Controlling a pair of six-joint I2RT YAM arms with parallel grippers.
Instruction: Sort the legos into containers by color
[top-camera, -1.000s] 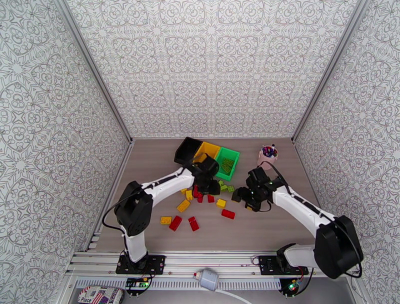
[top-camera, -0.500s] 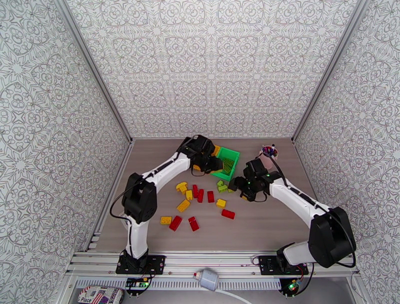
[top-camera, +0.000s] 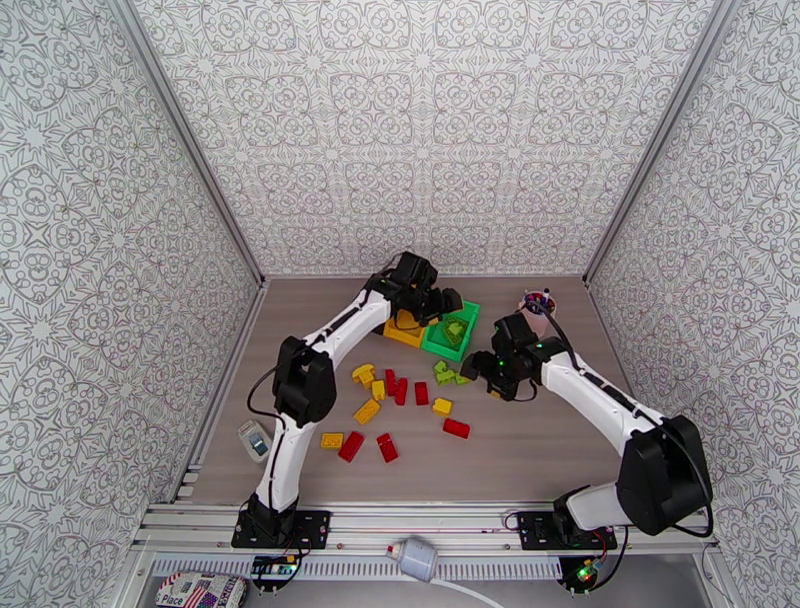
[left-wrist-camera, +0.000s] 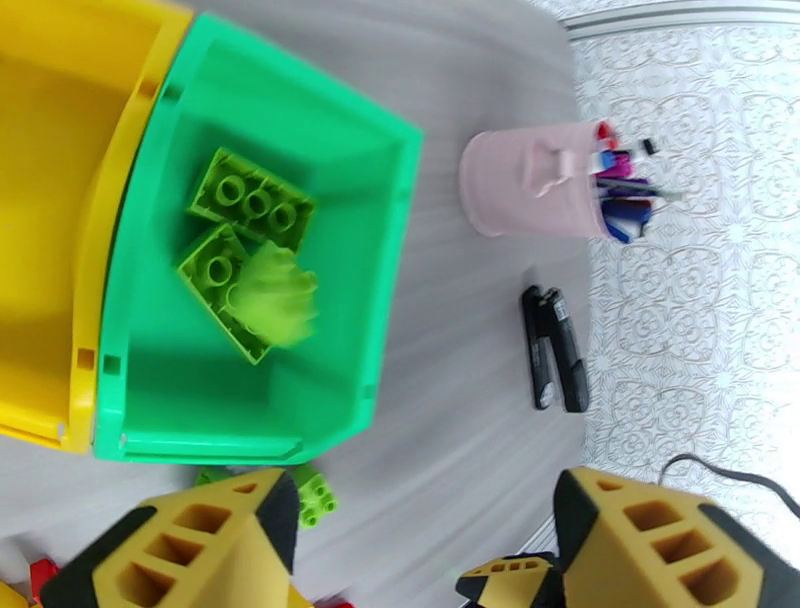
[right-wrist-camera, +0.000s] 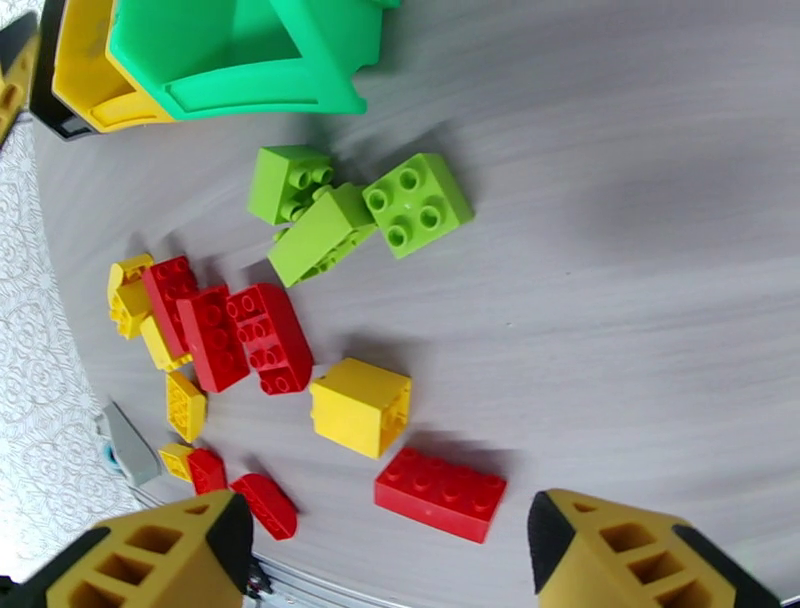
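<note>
Though it blurs, the lego (left-wrist-camera: 275, 297) looks green.

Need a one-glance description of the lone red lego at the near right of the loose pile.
Start at the green bin and come toward the near edge of the table, past the light green bricks and a chunky yellow block. The red brick lies just beyond that block, flat, studs up. Like two other reds, it sits apart from the cluster.
</note>
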